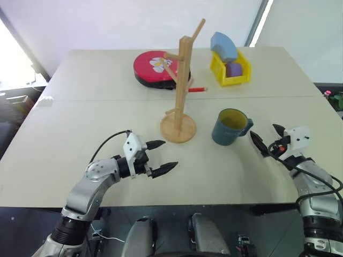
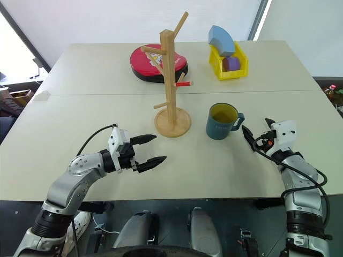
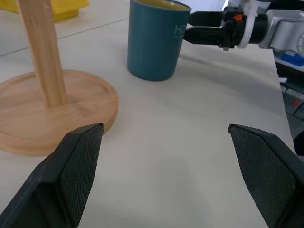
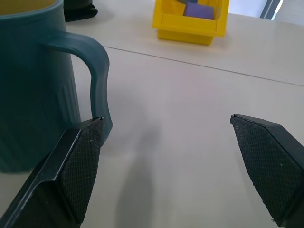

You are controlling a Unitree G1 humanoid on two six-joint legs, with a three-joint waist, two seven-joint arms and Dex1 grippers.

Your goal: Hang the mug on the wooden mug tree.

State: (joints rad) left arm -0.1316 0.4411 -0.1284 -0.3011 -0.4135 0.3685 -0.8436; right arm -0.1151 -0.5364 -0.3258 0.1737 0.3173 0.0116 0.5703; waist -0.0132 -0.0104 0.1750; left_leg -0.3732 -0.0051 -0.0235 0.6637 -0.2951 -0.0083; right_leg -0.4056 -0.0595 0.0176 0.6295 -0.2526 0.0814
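Observation:
The teal mug (image 1: 229, 128) with a yellow inside stands upright on the table, just right of the wooden mug tree (image 1: 183, 80), its handle (image 4: 98, 71) turned toward my right gripper. The tree's round base (image 3: 61, 111) lies flat and its pegs are bare. My right gripper (image 1: 264, 134) is open and held level, just right of the handle and not touching it. My left gripper (image 1: 168, 155) is open with nothing in it, low over the table in front of the tree's base and pointing toward the mug.
Behind the tree lies a red round disc (image 1: 155, 67). A yellow bin (image 1: 230, 69) holding a blue block (image 1: 224, 45) stands at the back right. The table's front edge (image 1: 177, 203) runs below both grippers.

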